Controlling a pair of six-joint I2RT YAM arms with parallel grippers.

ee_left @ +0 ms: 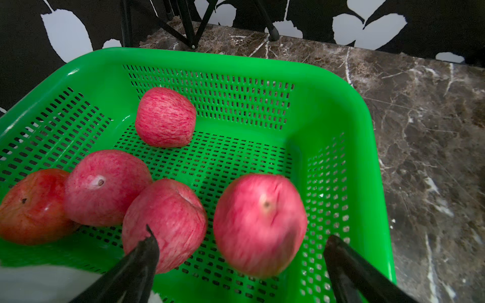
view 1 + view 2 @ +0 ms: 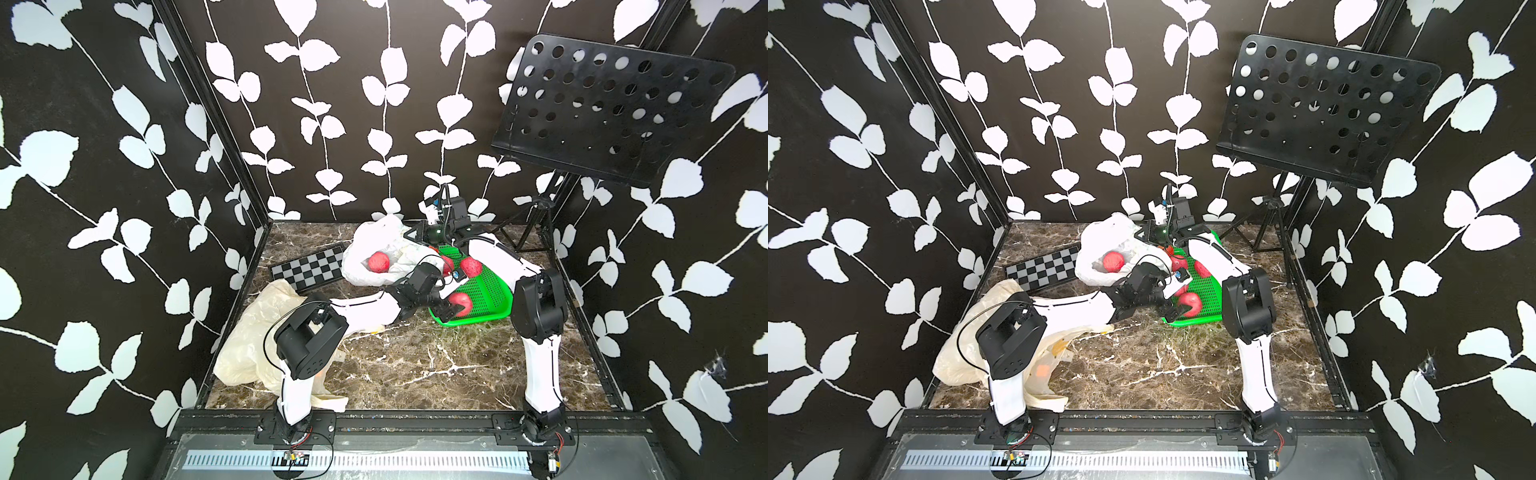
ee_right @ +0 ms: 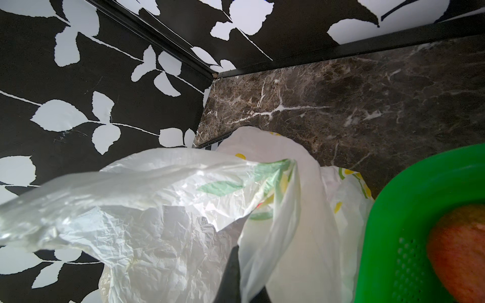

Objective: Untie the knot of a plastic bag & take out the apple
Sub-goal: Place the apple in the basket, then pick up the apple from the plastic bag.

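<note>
Left end effector (image 1: 240, 233), spread wide, over green perforated plastic basket (image 1: 328, 86), round red apple (image 1: 259, 225) untouched between; right end effector (image 3: 233, 251) clamped on white plastic bag (image 3: 157, 210).

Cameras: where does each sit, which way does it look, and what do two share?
Both top views: high above the arms' bases, side by side, looking down at the table; left arm and right arm show.
Left wrist: on the left arm, looking past the open left fingers into the green basket with five apples.
Right wrist: on the right arm, looking past the right fingers, shut on the white bag, toward a table corner.
Shared: both wrist views catch the green basket.
</note>
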